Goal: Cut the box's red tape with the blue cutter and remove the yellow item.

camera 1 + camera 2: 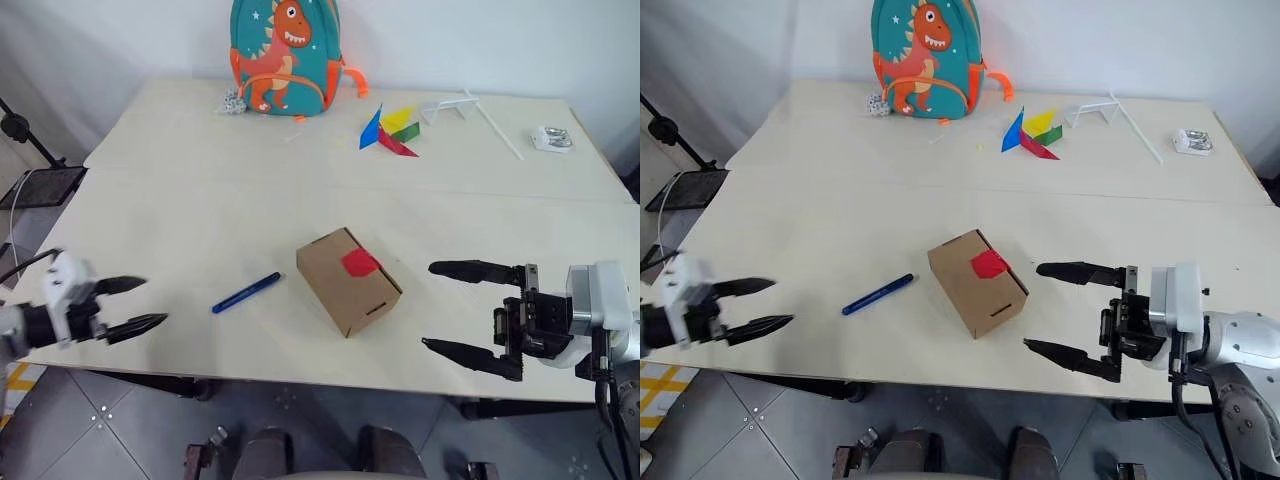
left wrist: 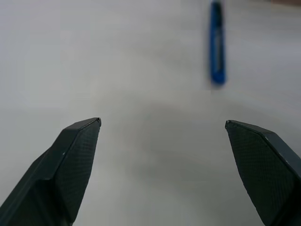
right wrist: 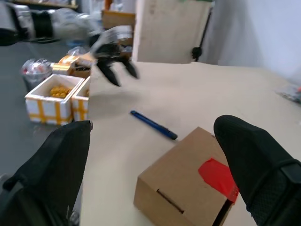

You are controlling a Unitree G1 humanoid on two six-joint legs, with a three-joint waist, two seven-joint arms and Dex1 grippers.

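Your right gripper (image 1: 462,308) is spread wide and empty, hovering just right of the box near the front edge of the table, fingers pointing left at it; your left gripper (image 1: 133,304) is also wide and empty, out at the table's left front edge, pointing right toward the cutter. Table (image 1: 200,200) is big, pale, two tops joined. Teal dinosaur backpack (image 1: 285,55) stands at the far edge. The box (image 1: 347,281) sits shut in the middle front, turned at an angle, the red tape (image 1: 359,263) across its top edge, uncut. Paper pinwheel (image 1: 389,131) lies far back right of the backpack. The blue cutter (image 1: 246,292) lies flat just left of the box, apart from both grippers, untouched.
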